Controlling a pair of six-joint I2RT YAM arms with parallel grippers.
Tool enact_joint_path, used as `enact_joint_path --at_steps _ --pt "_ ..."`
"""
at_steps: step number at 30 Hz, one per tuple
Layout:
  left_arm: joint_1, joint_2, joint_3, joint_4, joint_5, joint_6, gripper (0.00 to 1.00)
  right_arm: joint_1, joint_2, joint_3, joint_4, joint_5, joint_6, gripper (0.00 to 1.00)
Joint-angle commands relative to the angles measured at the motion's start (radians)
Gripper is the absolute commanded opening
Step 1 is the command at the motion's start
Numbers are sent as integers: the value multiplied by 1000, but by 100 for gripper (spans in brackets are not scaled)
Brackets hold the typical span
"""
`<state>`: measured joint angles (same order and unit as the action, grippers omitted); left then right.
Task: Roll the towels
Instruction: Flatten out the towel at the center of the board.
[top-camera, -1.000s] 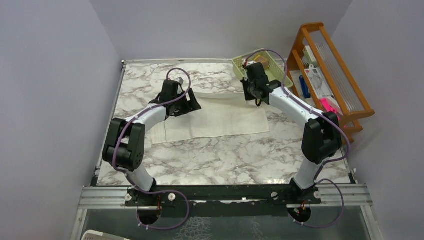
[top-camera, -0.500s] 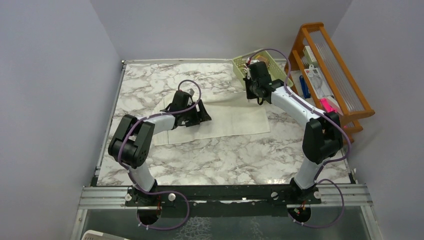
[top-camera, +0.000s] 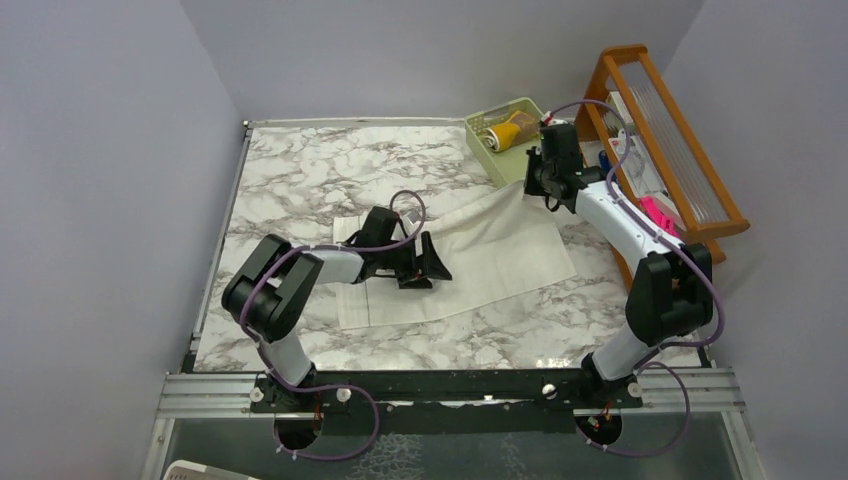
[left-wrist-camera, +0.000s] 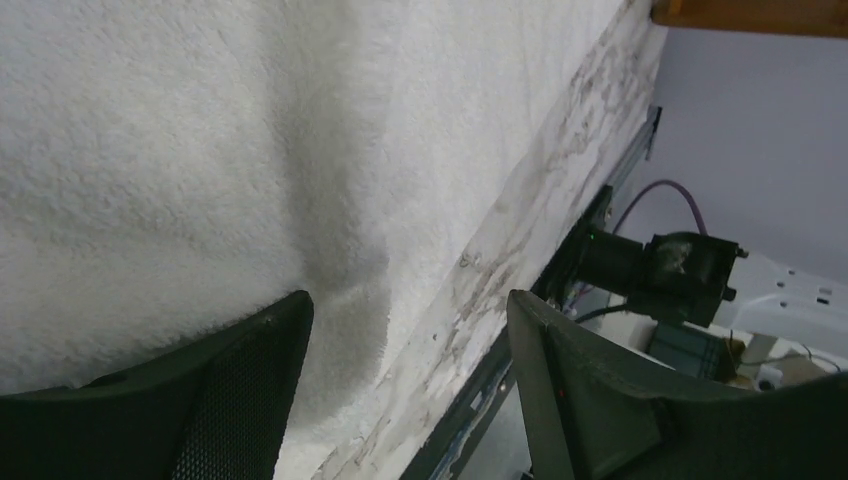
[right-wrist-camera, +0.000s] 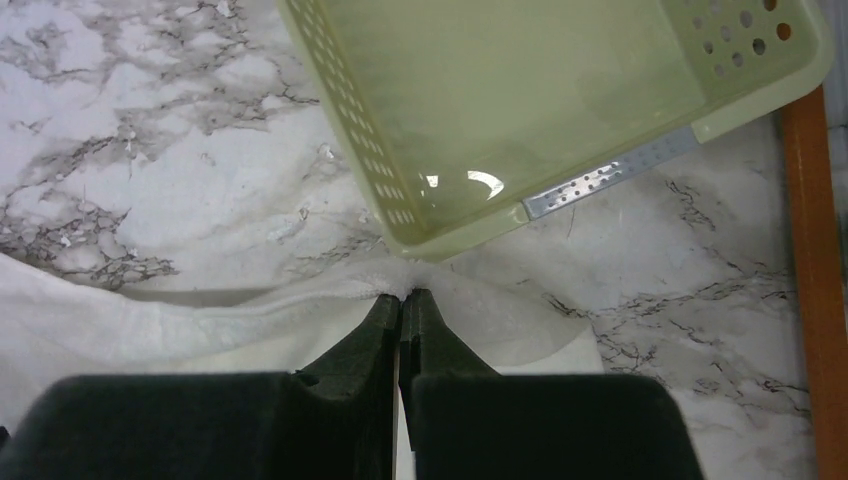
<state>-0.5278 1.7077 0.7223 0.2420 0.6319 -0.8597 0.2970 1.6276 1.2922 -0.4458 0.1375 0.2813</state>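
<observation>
One cream-white towel (top-camera: 490, 250) is spread out | left gripper (left-wrist-camera: 405, 320) is held wide apart, empty, on it | right gripper (right-wrist-camera: 403, 303) is clamped on its corner beside basket (right-wrist-camera: 345, 130)

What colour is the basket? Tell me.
Pale green basket, clearest in the right wrist view.

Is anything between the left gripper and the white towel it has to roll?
Nothing visible. The left gripper hangs over the bare white towel with jaws open; the right gripper pinches the towel's corner beside the green basket.
</observation>
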Motion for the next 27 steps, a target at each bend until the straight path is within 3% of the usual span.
enact_joint_path --at_steps 1,6,10,13,18,23,27 --pt "-33 88 -3 -118 230 76 75 -20 -5 -4 55 -73 59 1" --pt "-97 114 28 -209 325 187 76 -21 6 -3 52 -52 76 1" --pt "-72 15 143 -365 219 310 79 -24 -1 13 49 -19 66 1" --pt "11 -75 242 -364 157 306 84 -40 -3 14 51 -22 81 1" --pt "242 -121 309 -380 41 273 87 -66 10 23 29 -59 90 1" --pt "436 -80 281 -531 -76 357 76 -68 -2 18 33 -73 85 1" --pt "469 -58 276 -594 -156 444 71 -69 -8 -7 50 -92 87 1"
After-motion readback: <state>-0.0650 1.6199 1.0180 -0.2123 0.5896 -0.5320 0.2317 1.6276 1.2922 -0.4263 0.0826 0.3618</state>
